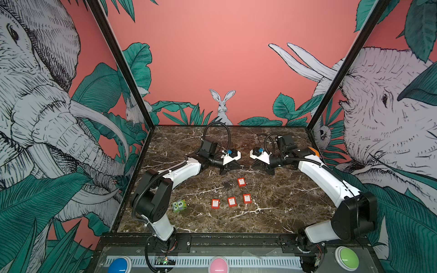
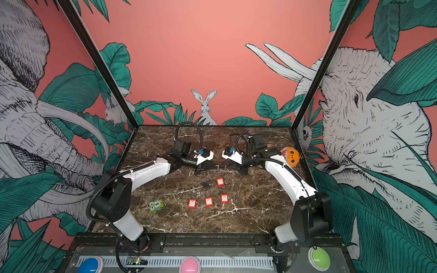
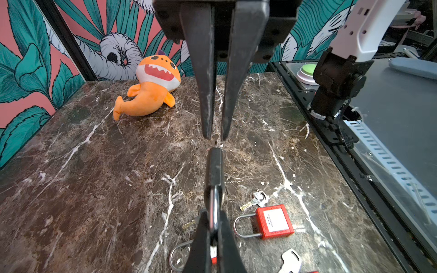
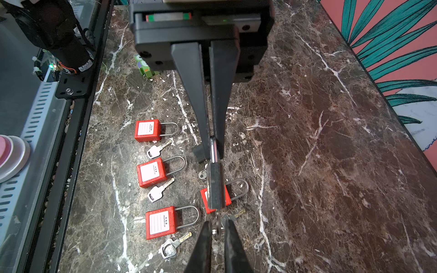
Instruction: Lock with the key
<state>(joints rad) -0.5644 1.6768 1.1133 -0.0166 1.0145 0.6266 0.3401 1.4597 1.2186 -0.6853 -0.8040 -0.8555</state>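
Here, marble tabletop [image 1: 283,196], jungle-mural walls [image 1: 236,59].

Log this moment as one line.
left pincer: shut on shackle of black rectangular padlock | right pincer: shut on small silver key | key: at padlock's base

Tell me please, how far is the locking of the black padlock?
Done: the black padlock is held up, the left end effector shut on its shackle. In hand: the right end effector pinches the key at the body's keyhole end. Still to do: turning it; whether it is fully in, I cannot tell.
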